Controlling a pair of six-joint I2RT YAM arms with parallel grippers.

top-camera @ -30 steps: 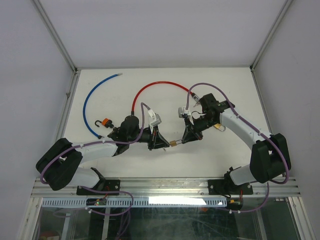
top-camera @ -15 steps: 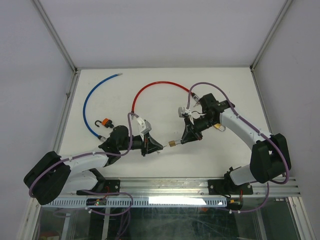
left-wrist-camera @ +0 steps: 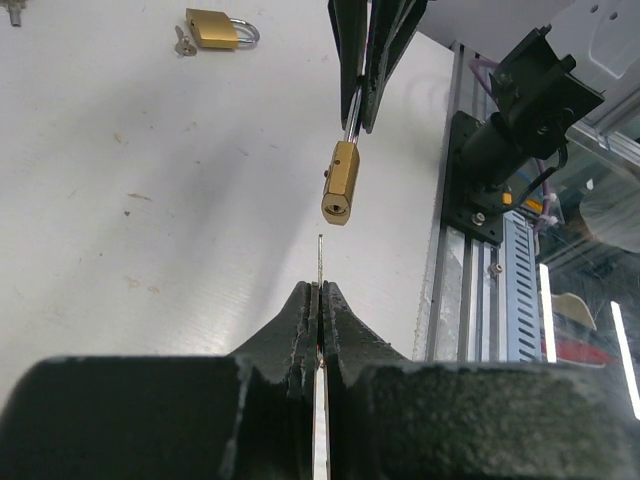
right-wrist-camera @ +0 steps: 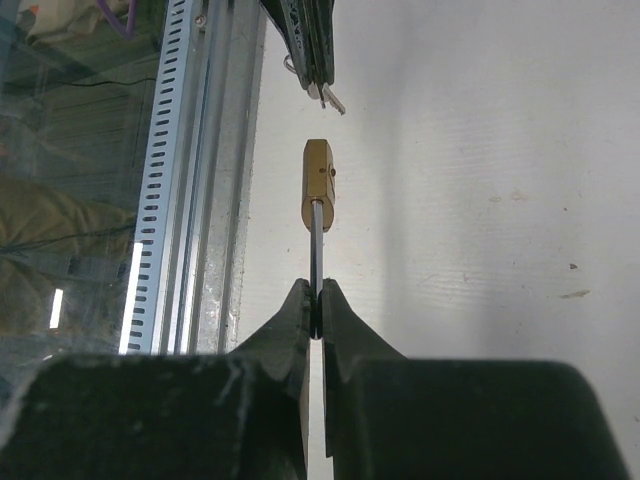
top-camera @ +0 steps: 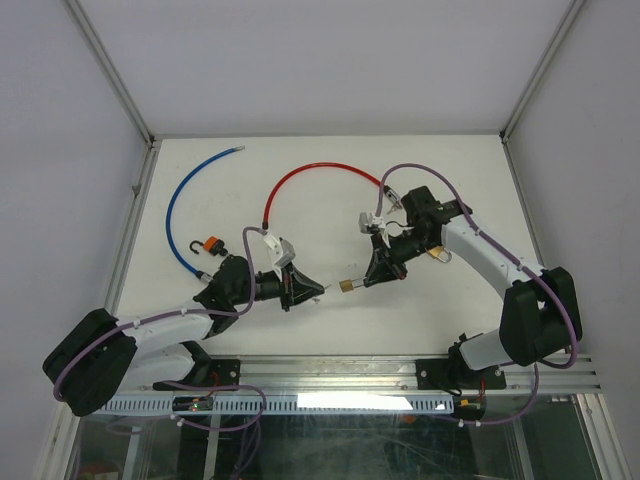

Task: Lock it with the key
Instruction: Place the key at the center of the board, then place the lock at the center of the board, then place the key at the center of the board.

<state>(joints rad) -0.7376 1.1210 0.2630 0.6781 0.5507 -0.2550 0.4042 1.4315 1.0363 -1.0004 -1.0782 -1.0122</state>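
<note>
At the left of the overhead view the blue cable (top-camera: 176,205) and the small orange-and-black fitting (top-camera: 211,245) lie on the table (top-camera: 300,335), and by my reading they play no part in this step. Just right of them, low in the middle of the frame, your left gripper (top-camera: 316,293) has its fingers pressed together on the key (left-wrist-camera: 319,260), with the blade pointing right. Then comes a small open gap, so the key is not in. Across that gap hangs the brass lock (top-camera: 348,285), off the table, its keyhole end turned toward the key. Your right gripper (top-camera: 368,278) pinches it tight by the thin metal shackle. In the left wrist view the key tip sits just below the keyhole and a touch left of it. At far right a second brass padlock (top-camera: 441,257) lies beside the right arm. So I judge both grasps and the lift to be done. You have just pulled the key out of the lock. I cannot tell whether the shackle is seated.
</note>
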